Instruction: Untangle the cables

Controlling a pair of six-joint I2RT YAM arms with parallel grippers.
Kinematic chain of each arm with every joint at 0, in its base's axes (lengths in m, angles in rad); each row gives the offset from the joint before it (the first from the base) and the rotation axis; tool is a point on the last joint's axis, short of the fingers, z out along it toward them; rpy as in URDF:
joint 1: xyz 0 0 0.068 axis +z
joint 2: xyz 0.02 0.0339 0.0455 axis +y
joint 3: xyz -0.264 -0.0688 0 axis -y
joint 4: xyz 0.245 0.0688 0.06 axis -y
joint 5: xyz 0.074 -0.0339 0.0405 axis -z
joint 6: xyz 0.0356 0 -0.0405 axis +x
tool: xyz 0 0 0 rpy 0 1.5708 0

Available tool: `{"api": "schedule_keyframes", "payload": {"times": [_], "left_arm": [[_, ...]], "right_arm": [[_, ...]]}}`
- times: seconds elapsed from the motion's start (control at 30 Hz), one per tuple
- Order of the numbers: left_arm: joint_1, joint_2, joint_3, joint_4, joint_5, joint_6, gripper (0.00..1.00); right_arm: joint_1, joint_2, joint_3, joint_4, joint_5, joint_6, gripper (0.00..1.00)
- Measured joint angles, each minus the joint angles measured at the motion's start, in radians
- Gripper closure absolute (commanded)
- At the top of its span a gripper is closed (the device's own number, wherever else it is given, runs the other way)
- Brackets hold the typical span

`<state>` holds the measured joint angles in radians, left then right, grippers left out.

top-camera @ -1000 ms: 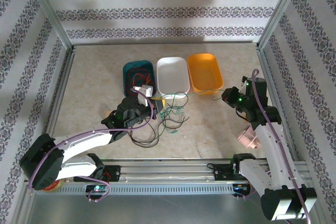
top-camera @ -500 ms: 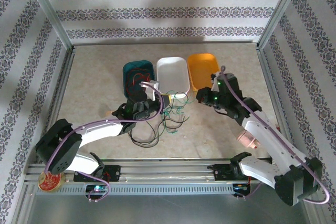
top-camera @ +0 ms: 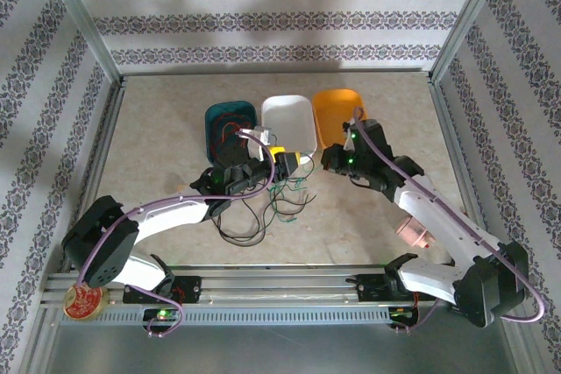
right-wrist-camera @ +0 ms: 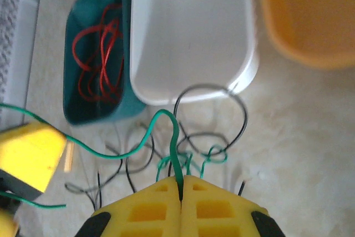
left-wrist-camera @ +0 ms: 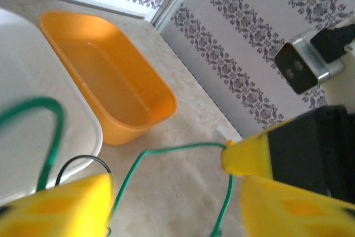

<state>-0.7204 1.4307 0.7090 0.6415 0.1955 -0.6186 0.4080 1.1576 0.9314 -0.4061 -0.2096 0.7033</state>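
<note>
The green cable (right-wrist-camera: 176,154) is the one in play. It's a thin glossy wire arcing up out of the pile, pinched tight by the right gripper (right-wrist-camera: 181,186), whose yellow waffle-grid fingers (right-wrist-camera: 144,215) are pressed flat together on it. From there it runs off toward 9 o'clock, over to the left gripper (left-wrist-camera: 166,170). That one's jaws stand wide apart. The green wire crosses the gap and meets the tip of one yellow finger (left-wrist-camera: 255,156), but nothing's clamped.

The other loose cables (top-camera: 280,208), green and black, sit in a squiggly heap on the beige stone-look tabletop (top-camera: 158,129), at 6 o'clock from the white tray (top-camera: 287,120). One black cable (right-wrist-camera: 213,88) loops right up to that tray's near corner. The red cables (right-wrist-camera: 91,62) lie coiled inside the teal tray (right-wrist-camera: 100,112), which is at 9 o'clock of the white one. The orange tray (top-camera: 342,120) is at 3 o'clock.

All three are smooth plastic tubs with rounded corners, lined up side by side. From overhead, the left gripper hangs over the far edge of the heap and covers part of it.
</note>
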Motion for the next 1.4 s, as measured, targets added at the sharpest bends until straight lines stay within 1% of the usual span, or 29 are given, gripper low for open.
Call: {"api": "schedule_keyframes", "payload": {"times": [0.03,0.07,0.23,0.37,0.53,0.7,0.9,1.03,1.23,1.4], "left_arm": [[0.000,-0.005,-0.005,0.004,-0.019,-0.001,0.04],[0.000,-0.014,-0.014,0.006,-0.038,-0.002,0.00],[0.000,-0.105,-0.083,0.006,-0.175,0.002,0.01],[0.000,-0.186,-0.097,-0.042,-0.293,0.016,0.01],[0.000,-0.265,-0.133,-0.081,-0.378,0.027,0.01],[0.000,-0.284,-0.147,-0.119,-0.411,0.032,0.01],[0.000,-0.296,-0.151,-0.137,-0.418,0.035,0.01],[0.000,-0.297,-0.154,-0.142,-0.418,0.035,0.01],[0.000,-0.296,-0.154,-0.142,-0.418,0.035,0.01],[0.000,-0.296,-0.154,-0.142,-0.418,0.035,0.01]], "right_arm": [[-0.035,0.004,0.020,0.000,0.004,0.000,1.00],[-0.063,0.008,0.035,0.002,0.006,0.000,1.00],[-0.233,0.042,0.106,0.023,0.043,0.001,1.00],[-0.287,0.076,0.129,0.026,0.137,0.000,1.00],[-0.288,0.160,0.155,0.029,0.269,0.011,1.00],[-0.288,0.292,0.204,0.025,0.330,0.040,1.00],[-0.268,0.387,0.240,-0.008,0.413,0.058,1.00],[-0.237,0.440,0.301,-0.039,0.465,0.057,1.00],[-0.190,0.569,0.420,-0.094,0.513,0.049,1.00],[-0.171,0.673,0.496,-0.145,0.528,0.030,1.00]]}}
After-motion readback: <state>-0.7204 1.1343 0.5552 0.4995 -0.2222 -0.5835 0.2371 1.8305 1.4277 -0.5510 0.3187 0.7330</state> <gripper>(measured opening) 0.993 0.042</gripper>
